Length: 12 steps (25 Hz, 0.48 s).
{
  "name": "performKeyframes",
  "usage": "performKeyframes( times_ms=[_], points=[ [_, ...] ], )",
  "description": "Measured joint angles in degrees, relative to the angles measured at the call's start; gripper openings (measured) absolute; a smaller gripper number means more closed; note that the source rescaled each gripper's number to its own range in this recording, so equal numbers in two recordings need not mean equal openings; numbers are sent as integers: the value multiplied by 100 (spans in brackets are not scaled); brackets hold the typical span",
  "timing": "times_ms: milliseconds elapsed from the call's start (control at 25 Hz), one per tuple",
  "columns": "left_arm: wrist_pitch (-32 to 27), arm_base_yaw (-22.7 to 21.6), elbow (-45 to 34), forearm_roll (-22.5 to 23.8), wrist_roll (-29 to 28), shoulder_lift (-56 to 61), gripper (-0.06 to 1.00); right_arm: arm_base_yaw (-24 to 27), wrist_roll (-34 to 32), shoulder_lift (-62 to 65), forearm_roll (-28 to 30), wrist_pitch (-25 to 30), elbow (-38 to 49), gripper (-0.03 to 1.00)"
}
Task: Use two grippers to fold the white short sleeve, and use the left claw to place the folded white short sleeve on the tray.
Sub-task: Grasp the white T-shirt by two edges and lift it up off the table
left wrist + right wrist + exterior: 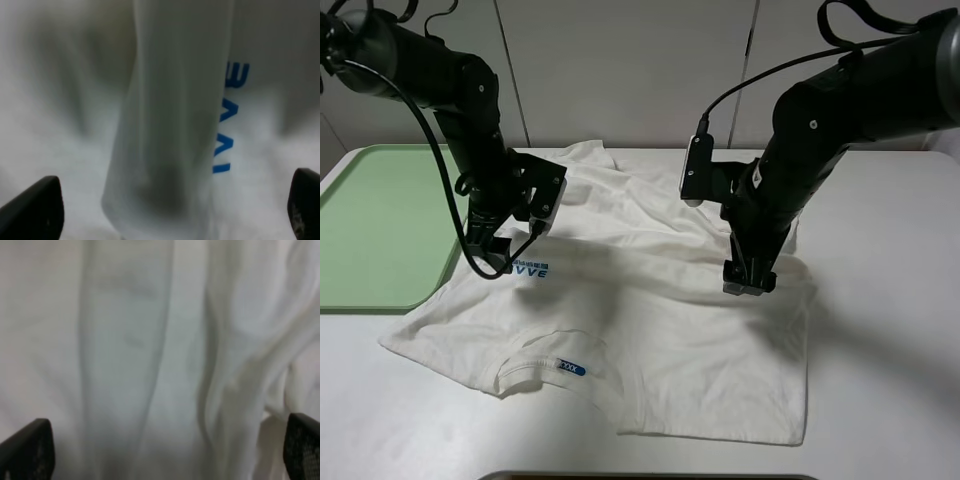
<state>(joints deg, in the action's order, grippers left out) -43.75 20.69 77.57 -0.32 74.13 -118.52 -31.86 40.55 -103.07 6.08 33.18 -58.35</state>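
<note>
The white short sleeve lies spread and wrinkled on the white table, collar and blue neck label toward the front. Its blue print sits right beside my left gripper, which hangs just over the shirt's left part. In the left wrist view the left gripper is open, its fingertips wide apart around a raised fold of cloth, next to the print. My right gripper is above the shirt's right part; in its wrist view it is open over wrinkled cloth. The pale green tray lies at the left.
The shirt's far edge is bunched up between the two arms. A dark object's edge shows at the front of the table. White wall panels stand behind the table.
</note>
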Motion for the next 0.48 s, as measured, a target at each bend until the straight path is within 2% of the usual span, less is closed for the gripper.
performKeyframes(
  times_ms=[240,480],
  points=[
    [96,0,0,0,16,-73,87,324,0,0,-24,22,0,100],
    [108,0,0,0,16,-73,87,337,-5,-356,-144,176,-2,100]
  ],
)
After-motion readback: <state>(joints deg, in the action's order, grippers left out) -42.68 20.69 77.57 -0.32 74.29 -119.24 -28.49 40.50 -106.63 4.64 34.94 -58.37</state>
